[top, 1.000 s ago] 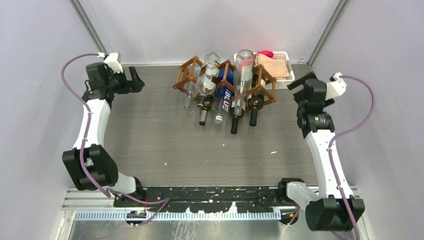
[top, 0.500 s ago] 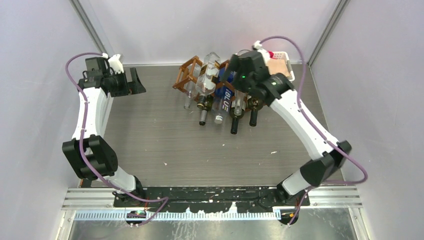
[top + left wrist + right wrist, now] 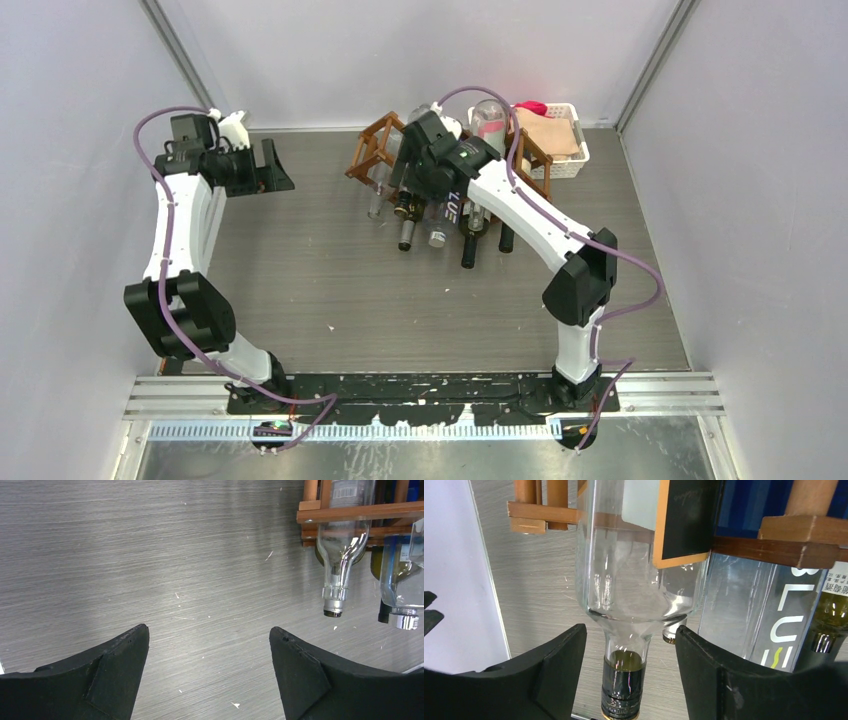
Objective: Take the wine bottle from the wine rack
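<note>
Clear wine bottle (image 3: 624,580), black label, dark cap, in wine rack (image 3: 774,547) beside blue bottle (image 3: 749,605) lettered "BLU"; right gripper (image 3: 630,645) closing, straddling its neck; left gripper (image 3: 209,632) released, left of rack.

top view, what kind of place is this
Probably a robot test booth, not a home: left arm and right arm bolted to a metal rail, plain walls closing in a grey table, a wooden wine rack of bottles.

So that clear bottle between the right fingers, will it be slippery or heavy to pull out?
Probably slippery: the clear bottle is smooth, glossy glass. Likely light, since it looks nearly empty. Being flat-sided, it is unlikely to roll once off the wine rack.
</note>
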